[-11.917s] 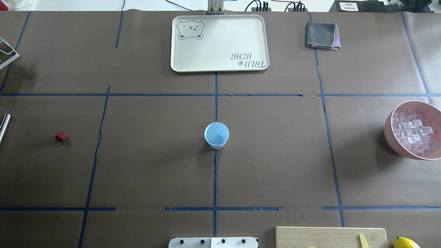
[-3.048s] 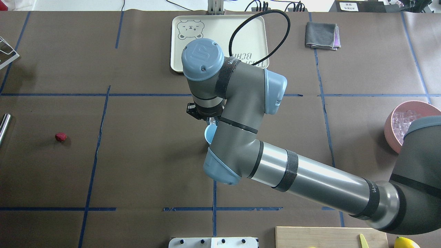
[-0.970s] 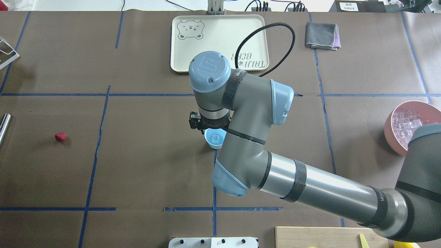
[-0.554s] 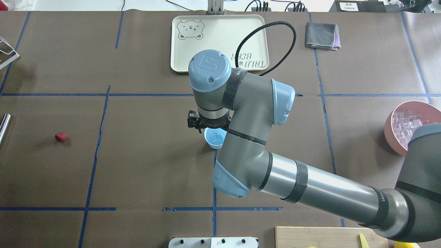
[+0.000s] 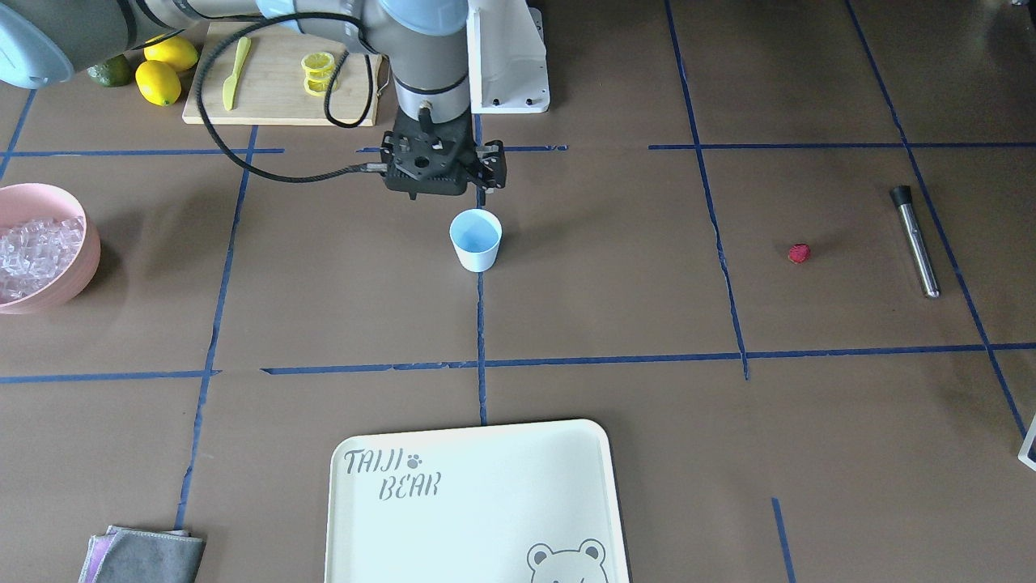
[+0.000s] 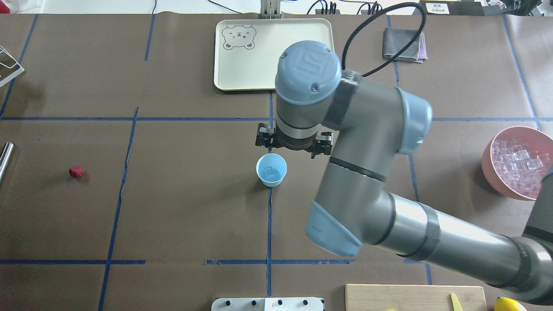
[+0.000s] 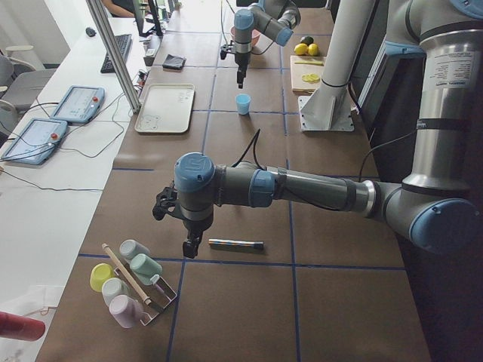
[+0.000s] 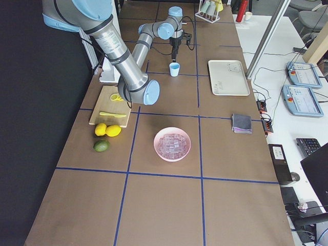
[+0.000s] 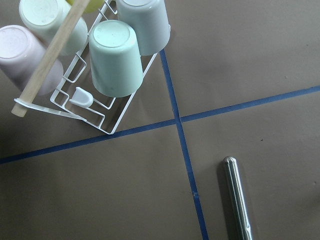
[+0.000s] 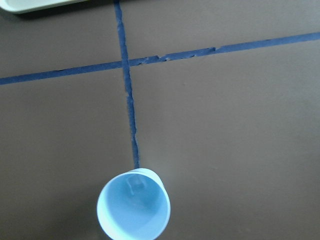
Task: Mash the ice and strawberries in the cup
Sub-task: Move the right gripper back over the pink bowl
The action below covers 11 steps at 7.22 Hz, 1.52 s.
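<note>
Overhead exterior: shows ice (image 6: 271, 172) inside cup (image 6: 272, 183), unseen front-on. Shows right tool's fingers on either side of wrist (image 6: 307, 71); its grip is open. Well apart: strawberry (image 6: 76, 172), bowl (image 6: 486, 162).

The right claw (image 7: 241, 78) hung just above the cup (image 6: 271, 170). From overhead its fingers were spread on either side of the wrist, but in the side views they were too small to tell whether they were spread. Inside the cup, one ice cube (image 6: 271, 172) showed only as a faint glassy outline. Well apart from the cup on the robot's right, the pink bowl (image 6: 490, 166) was cut by the picture's edge and partly covered by the right arm (image 6: 410, 242). Well apart on the robot's left, the metal rod (image 6: 5, 157) was cut off too, and the left claw (image 7: 190, 247) could not be judged. Beyond the cup, the arm hid one corner of the tray (image 6: 242, 65).
</note>
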Tool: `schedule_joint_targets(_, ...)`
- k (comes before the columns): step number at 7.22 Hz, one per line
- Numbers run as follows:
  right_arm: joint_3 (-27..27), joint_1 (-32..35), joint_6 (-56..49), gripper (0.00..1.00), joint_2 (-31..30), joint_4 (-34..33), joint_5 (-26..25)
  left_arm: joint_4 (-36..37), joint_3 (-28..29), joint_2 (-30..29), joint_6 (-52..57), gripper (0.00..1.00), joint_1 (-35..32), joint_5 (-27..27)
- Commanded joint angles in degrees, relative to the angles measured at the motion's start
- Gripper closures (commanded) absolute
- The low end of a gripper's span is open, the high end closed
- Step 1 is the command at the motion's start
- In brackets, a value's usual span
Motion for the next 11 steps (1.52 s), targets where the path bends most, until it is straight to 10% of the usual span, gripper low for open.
schedule_joint_targets(1, 17.4, 4.6, -6.4, 0.01, -12.3, -2.9, 0.1, 0.0, -0.2, 0.0, 0.0, 0.0, -0.1, 0.0)
schedule_joint_targets(5, 30.2, 14.6, -22.4, 0.01, -34.1, -2.0, 5.5, 0.8, -2.3, 0.6, 0.0, 0.0, -0.1, 0.0)
schedule_joint_targets(8, 29.3, 25.6, -42.2, 0.01, -45.3, -0.2, 11.0, 1.1, -6.8, 3.4, -3.3, 0.0, 0.0, 0.0)
schedule_joint_targets(11, 15.8, 32.1, -46.6, 0.01, -58.9, 32.3, 19.2, 1.1, -6.8, 3.4, -3.3, 0.0, 0.0, 0.0)
